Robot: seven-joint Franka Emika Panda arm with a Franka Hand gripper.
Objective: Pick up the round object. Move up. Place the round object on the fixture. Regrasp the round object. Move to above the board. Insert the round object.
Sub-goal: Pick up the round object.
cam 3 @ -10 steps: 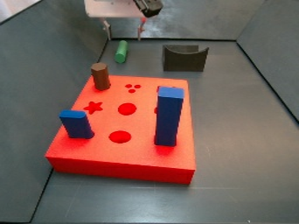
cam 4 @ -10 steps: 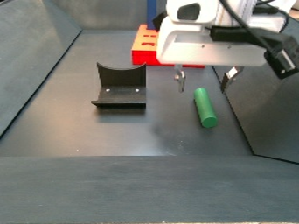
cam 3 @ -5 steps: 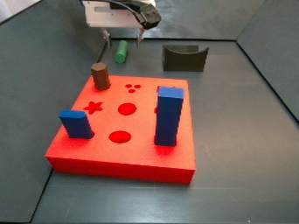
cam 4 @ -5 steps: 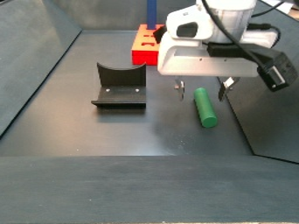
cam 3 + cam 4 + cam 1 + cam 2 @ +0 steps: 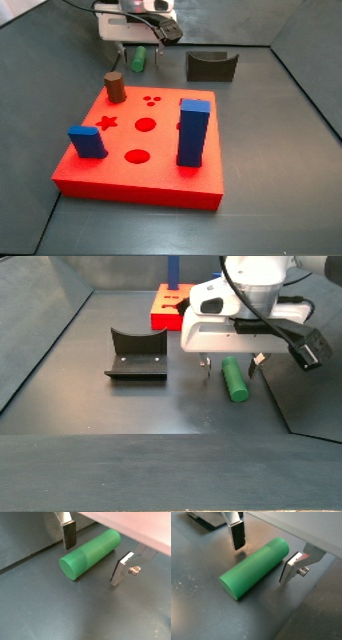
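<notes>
My claw (image 5: pixel 261 556) stands spread and empty, straddling the round object (image 5: pixel 254 568), which lies flat on the floor beside the fixture (image 5: pixel 135 354). One finger (image 5: pixel 237 534) flanks each long side; its axis runs crosswise to my closing line.

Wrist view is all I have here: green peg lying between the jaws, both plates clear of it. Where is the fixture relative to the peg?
Observer: In a side view the fixture sits on the floor apart from the green peg, its notch empty.
Operator: Is the gripper down at the peg?
Observer: Yes, the gripper is low over it, jaws open, one plate on each side, not touching.
Operator: Which holes on the board are free?
Observer: On the red board the round hole near the tall blue block is open; the brown peg stands at a back corner.
</notes>
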